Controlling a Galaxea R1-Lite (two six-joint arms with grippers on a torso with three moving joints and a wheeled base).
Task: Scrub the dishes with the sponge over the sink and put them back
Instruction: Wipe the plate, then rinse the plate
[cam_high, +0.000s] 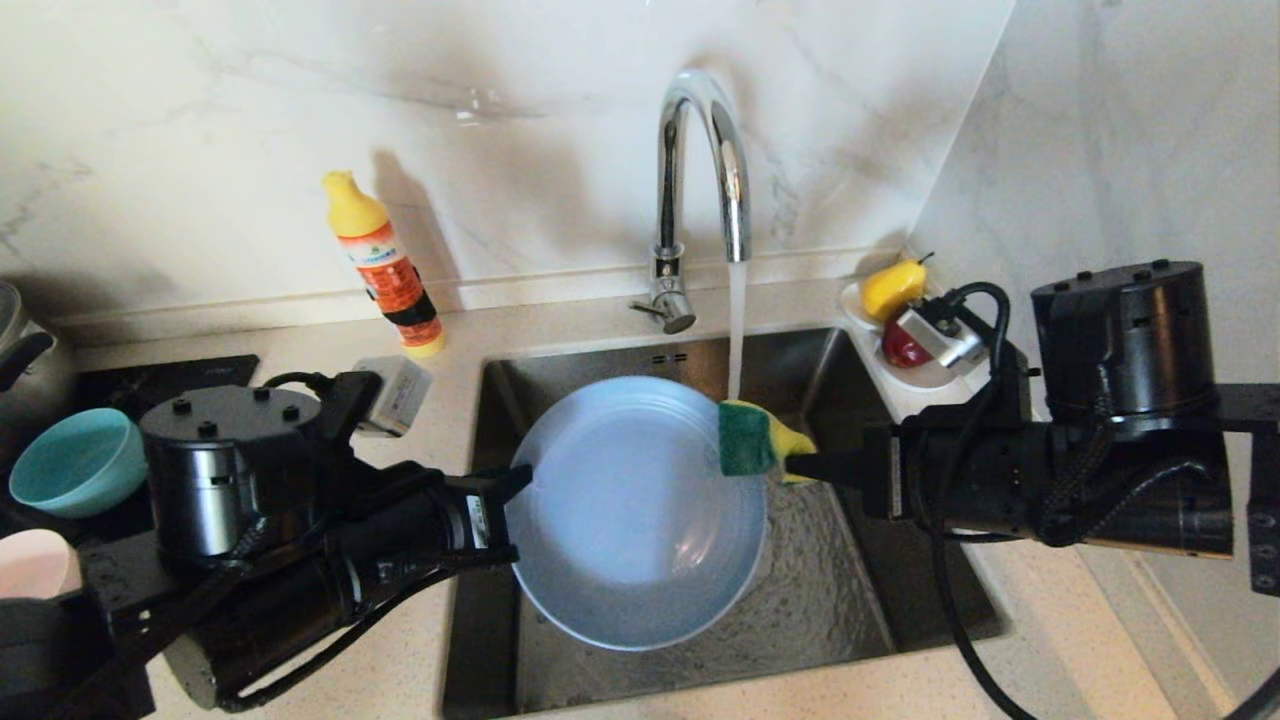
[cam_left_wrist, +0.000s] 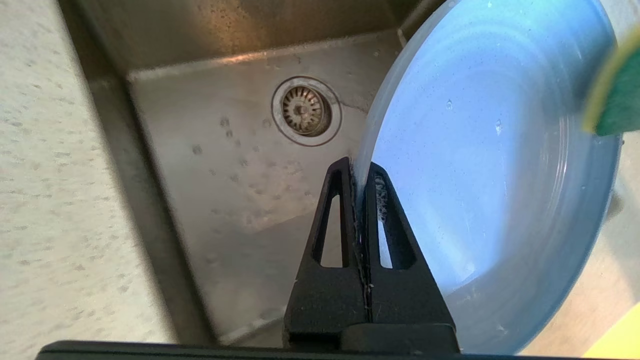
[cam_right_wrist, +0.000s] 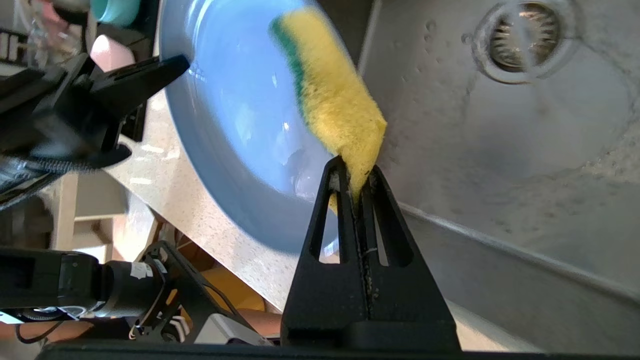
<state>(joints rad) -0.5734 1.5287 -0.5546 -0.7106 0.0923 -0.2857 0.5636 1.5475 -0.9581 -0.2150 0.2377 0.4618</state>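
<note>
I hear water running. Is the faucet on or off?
On. A stream falls from the faucet spout into the sink, just behind the sponge.

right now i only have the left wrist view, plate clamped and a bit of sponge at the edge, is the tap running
Observer: Yes. In the head view, water runs from the faucet into the sink, just behind the sponge.
Operator: who's holding the sponge
Observer: The right end effector, shut on its yellow end.
Operator: where are the other dishes
Observer: The teal bowl sits on the black stovetop left of the sink, the pink bowl nearer the robot.
Operator: and my grip on the plate
Observer: The left end effector pinches the rim of the plate on its left side.
</note>
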